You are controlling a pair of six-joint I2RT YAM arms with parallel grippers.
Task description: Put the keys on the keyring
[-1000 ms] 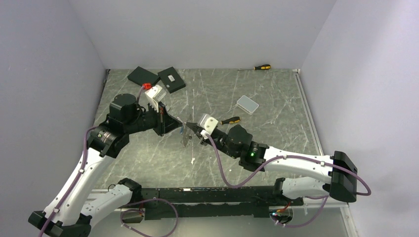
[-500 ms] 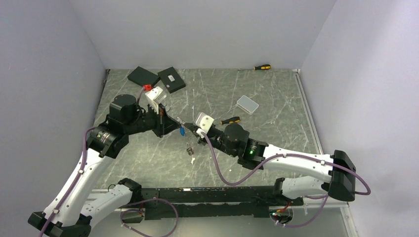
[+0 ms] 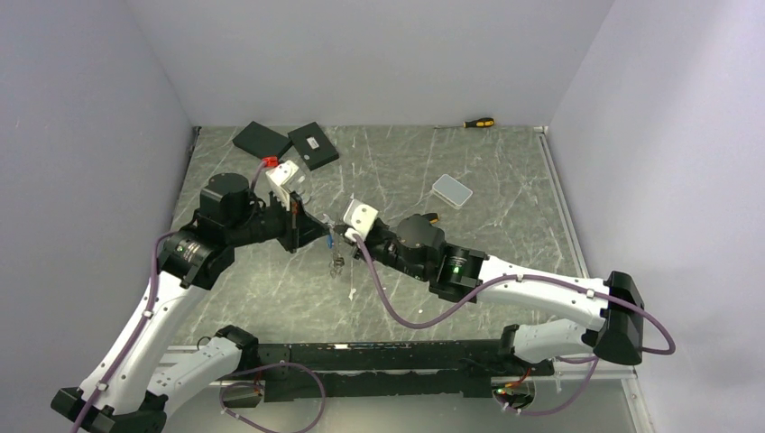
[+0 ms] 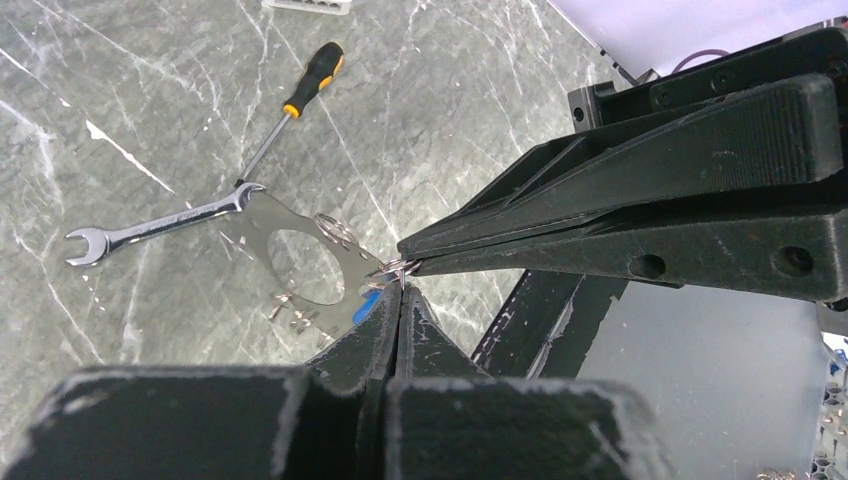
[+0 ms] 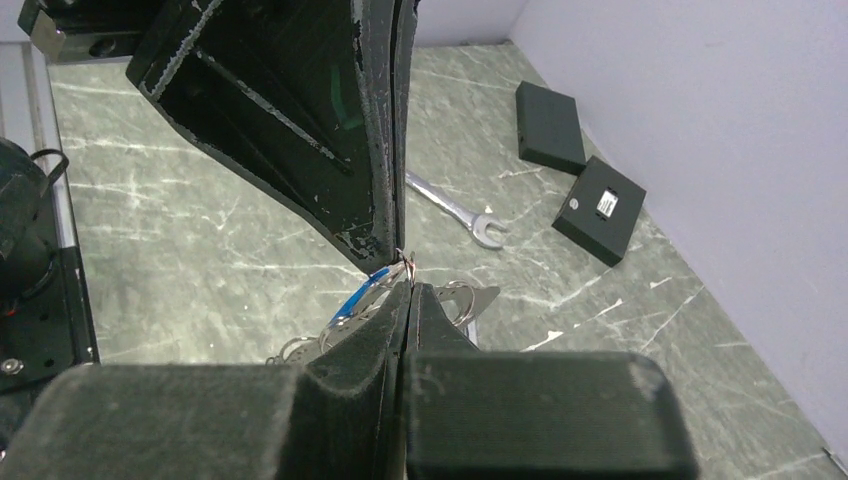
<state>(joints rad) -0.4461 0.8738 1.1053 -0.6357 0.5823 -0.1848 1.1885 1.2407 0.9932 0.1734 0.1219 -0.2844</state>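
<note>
Now L hand (image 4: 400, 293) & R hand (image 4: 404, 263) both clamped on keyring (image 4: 390, 268), tips touching.

Top view: small dangling bunch (image 3: 336, 260) is reading too tiny to sort into parts. Right arm (image 3: 424, 253) is covering most of a screwdriver (image 3: 434, 216). Left wrist: left gripper (image 4: 400, 292) is hiding the lower edge of a holed metal plate (image 4: 300, 270). Right gripper (image 4: 402, 263) is running off the right edge, and a white case (image 4: 305, 4) is getting cropped at top. Only a sliver of keyring (image 4: 392, 268) is showing, so which tips are pinching it is not resolving. Right wrist: left gripper is covering one end of the spanner (image 5: 455, 208).
</note>
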